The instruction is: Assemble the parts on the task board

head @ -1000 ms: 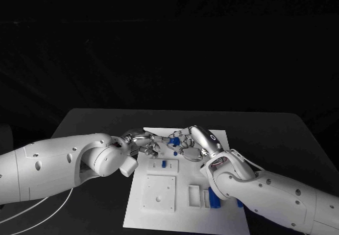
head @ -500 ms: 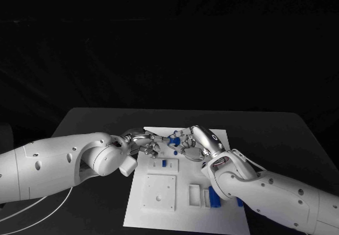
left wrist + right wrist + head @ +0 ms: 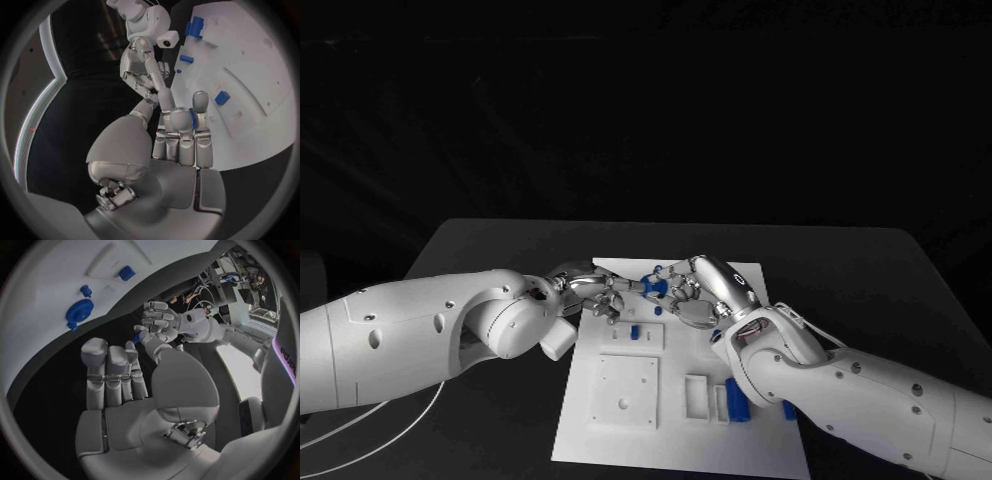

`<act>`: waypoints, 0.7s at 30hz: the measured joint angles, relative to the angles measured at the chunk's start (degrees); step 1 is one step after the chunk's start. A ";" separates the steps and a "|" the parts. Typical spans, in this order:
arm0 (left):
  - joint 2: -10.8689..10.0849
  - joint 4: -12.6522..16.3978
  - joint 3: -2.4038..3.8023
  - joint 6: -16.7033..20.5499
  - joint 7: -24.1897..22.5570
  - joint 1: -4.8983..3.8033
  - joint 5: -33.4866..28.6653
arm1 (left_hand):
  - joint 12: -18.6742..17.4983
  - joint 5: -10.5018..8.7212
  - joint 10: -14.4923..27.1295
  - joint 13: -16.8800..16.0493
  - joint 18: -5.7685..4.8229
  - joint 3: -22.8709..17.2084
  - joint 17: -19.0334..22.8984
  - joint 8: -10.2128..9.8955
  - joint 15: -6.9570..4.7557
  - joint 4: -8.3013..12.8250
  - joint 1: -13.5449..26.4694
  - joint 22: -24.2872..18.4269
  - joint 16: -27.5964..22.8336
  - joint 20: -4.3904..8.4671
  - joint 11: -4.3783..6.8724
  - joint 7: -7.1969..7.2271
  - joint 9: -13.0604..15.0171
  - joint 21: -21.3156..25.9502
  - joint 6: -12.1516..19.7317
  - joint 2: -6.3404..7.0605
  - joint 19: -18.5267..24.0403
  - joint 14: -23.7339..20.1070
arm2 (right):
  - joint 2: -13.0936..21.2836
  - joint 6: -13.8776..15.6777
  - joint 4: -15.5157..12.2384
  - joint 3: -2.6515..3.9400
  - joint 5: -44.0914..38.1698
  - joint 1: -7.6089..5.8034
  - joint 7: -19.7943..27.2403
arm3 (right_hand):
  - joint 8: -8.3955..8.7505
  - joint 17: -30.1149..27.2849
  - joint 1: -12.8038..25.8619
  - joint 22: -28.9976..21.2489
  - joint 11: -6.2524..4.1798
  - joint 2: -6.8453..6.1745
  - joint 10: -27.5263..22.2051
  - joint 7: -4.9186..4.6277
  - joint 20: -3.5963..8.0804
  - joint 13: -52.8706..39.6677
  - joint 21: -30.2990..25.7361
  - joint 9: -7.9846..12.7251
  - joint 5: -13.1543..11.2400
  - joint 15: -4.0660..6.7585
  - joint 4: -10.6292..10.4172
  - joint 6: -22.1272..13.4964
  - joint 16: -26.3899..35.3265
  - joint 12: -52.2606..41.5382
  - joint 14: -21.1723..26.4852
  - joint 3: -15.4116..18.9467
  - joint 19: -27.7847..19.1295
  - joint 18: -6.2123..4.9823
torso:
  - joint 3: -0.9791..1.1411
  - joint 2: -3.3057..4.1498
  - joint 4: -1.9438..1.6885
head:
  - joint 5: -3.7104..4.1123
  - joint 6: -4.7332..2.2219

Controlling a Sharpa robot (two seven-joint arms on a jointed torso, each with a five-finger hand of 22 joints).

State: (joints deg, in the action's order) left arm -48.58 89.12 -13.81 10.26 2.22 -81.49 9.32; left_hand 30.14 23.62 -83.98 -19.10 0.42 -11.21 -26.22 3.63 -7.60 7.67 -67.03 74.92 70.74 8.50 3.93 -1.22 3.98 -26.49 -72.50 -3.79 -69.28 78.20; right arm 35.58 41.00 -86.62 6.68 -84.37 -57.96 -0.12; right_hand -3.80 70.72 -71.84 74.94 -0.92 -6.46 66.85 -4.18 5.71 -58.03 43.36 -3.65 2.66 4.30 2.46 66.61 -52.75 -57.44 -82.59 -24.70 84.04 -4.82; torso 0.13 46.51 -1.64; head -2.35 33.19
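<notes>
Two silver robot hands are seen meeting above the far end of the white task board (image 3: 678, 430), which lies in the middle of the black surface (image 3: 877, 270). A small blue part (image 3: 651, 287) is pinched in the fingertips of the left robot hand (image 3: 593, 291), its fingers curled around the piece. The right robot hand (image 3: 692, 292) is held just beside it, fingers curled shut; whether its fingertips touch the blue part cannot be told.

On the board nearer the robot, a small blue peg (image 3: 636, 334) is seen standing in a raised white block. Two blue pieces (image 3: 737, 401) are seen beside the empty white trays near the board's right edge, partly hidden by the right forearm. A blue gear-shaped disc (image 3: 78, 313) and two smaller blue pieces are shown on the board in the right wrist view.
</notes>
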 measured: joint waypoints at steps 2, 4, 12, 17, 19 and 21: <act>-0.03 0.01 0.00 -0.13 0.07 0.00 0.15 | 0.00 0.06 0.00 0.00 0.00 0.00 0.00 -0.04 0.01 0.00 0.19 0.00 0.00 0.00 0.00 0.00 0.00 0.00 0.00 0.09 0.00 0.00 | 0.00 -0.06 0.08 0.00 0.04 0.00 0.07 | 0.00 0.00 -0.13 0.00 0.00 0.13 0.00 -0.09 0.00 0.00 0.00 0.00 0.00 0.00 0.00 0.10 0.00 0.00 0.00 0.00 0.00 0.00 | 0.00 0.00 0.00 | 0.03 0.02; -0.05 0.01 0.00 -0.26 0.15 0.00 0.32 | 0.00 0.27 0.00 0.00 0.00 -0.01 0.00 -0.08 0.01 0.01 0.22 0.00 0.00 0.00 0.00 0.01 0.00 0.00 0.01 0.08 0.00 0.00 | -0.02 -0.14 0.22 0.00 0.08 0.00 0.14 | 0.00 0.00 -0.20 0.00 0.00 0.20 0.00 -0.09 0.00 0.00 0.00 0.00 0.00 0.00 0.00 0.10 0.00 0.00 0.00 0.00 0.00 0.00 | 0.01 -0.01 0.00 | 0.05 0.03; -0.09 0.01 -0.02 -0.68 0.50 0.00 0.77 | -0.01 0.35 0.00 0.01 0.00 -0.08 0.01 -0.27 0.03 0.09 0.50 -0.01 0.22 0.00 -0.01 0.02 0.00 0.00 0.02 0.25 0.00 -0.01 | -0.13 -0.54 0.76 0.02 0.13 0.00 0.32 | 0.00 0.00 -0.20 -0.01 0.00 0.19 0.00 0.06 0.00 0.22 0.00 0.00 0.00 0.22 0.31 0.25 0.00 0.00 0.21 -0.31 0.00 0.00 | -0.03 -0.02 0.00 | 0.09 0.03; -0.09 0.04 0.01 -0.91 0.57 -0.01 0.92 | -0.01 0.36 0.00 0.01 0.00 -0.15 0.01 -0.02 0.04 0.16 0.67 -0.01 0.22 0.00 -0.03 0.08 0.00 0.00 0.08 0.40 0.00 -0.01 | -0.18 -0.83 1.09 0.00 0.13 0.01 0.32 | 0.00 0.00 -0.20 -0.01 0.00 0.19 0.00 0.06 0.00 0.22 0.00 -0.01 0.00 0.22 0.32 0.25 0.00 0.00 0.21 -0.31 0.00 0.00 | -0.05 -0.05 0.00 | 0.12 0.03; -0.07 0.02 0.01 -0.93 0.58 -0.02 0.97 | -0.01 0.38 -0.01 0.00 0.00 -0.15 0.01 0.02 0.05 0.16 0.81 -0.01 0.22 0.00 -0.03 0.08 0.01 0.00 0.09 0.54 -0.01 -0.01 | -0.17 -0.91 1.09 0.00 0.13 0.01 0.32 | 0.00 0.00 -0.20 -0.01 0.00 0.19 0.00 0.06 0.00 0.24 0.00 0.00 0.00 0.22 0.32 0.25 0.00 -0.18 0.21 -0.31 0.00 0.00 | -0.05 -0.05 -0.02 | 0.12 0.05; -0.05 -0.04 0.01 -0.93 0.59 -0.02 1.06 | 0.11 0.73 -0.01 -0.05 0.00 -0.16 0.02 0.04 0.05 0.17 0.96 -0.01 0.22 0.00 -0.03 0.09 0.02 0.00 0.09 0.56 -0.01 -0.01 | -0.08 -0.95 0.97 0.00 0.16 0.01 0.32 | 0.00 0.00 -0.20 -0.01 0.00 0.19 0.00 0.06 0.00 0.32 0.00 0.00 0.00 0.22 0.32 0.25 0.00 -0.22 0.21 -0.31 0.00 0.00 | -0.04 -0.05 -0.03 | 0.08 0.07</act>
State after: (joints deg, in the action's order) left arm -48.63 89.08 -13.80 9.34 2.81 -81.50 10.38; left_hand 30.25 24.34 -83.99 -19.14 0.41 -11.38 -26.20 3.67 -7.55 7.84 -66.07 74.91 70.96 8.50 3.90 -1.14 4.00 -26.49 -72.41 -3.23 -69.29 78.18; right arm 35.50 40.05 -85.65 6.68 -84.21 -57.95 0.20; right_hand -3.79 70.72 -72.04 74.92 -0.92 -6.27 66.85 -4.12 5.71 -57.71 43.36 -3.66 2.66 4.51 2.77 66.86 -52.75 -57.66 -82.38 -25.01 84.04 -4.82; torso 0.08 46.45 -1.67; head -2.27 33.26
